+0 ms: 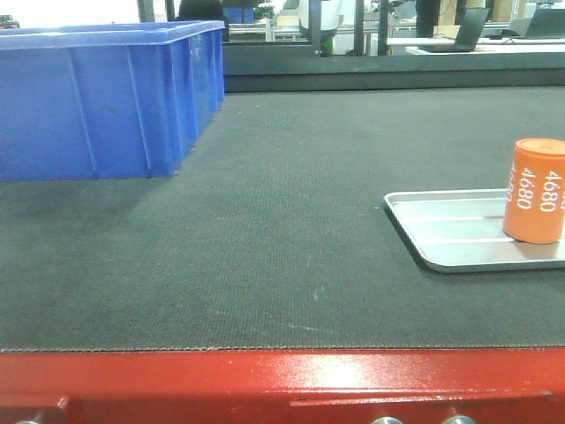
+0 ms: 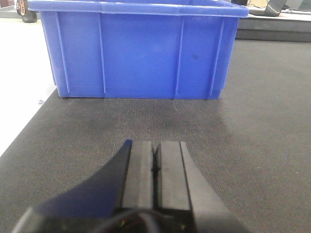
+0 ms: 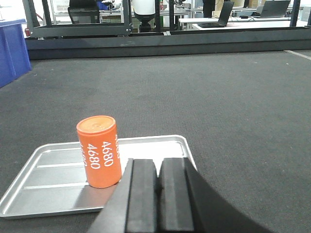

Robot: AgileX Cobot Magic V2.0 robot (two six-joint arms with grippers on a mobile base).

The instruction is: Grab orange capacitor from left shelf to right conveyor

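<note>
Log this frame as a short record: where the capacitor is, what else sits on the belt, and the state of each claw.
capacitor: upright in the silver tray, "4680" on its side
tray: flat on the belt, right side of the front view
belt: dark grey, red front frame
blue crate: on the belt, far left
left claw: shut, holding nothing, facing the crate
right claw: shut, holding nothing, just beside the capacitor
shelf: not in view

The orange capacitor (image 3: 99, 151) stands upright in the silver tray (image 3: 53, 187). The right gripper (image 3: 157, 187), fingers together, sits just right of it
</note>
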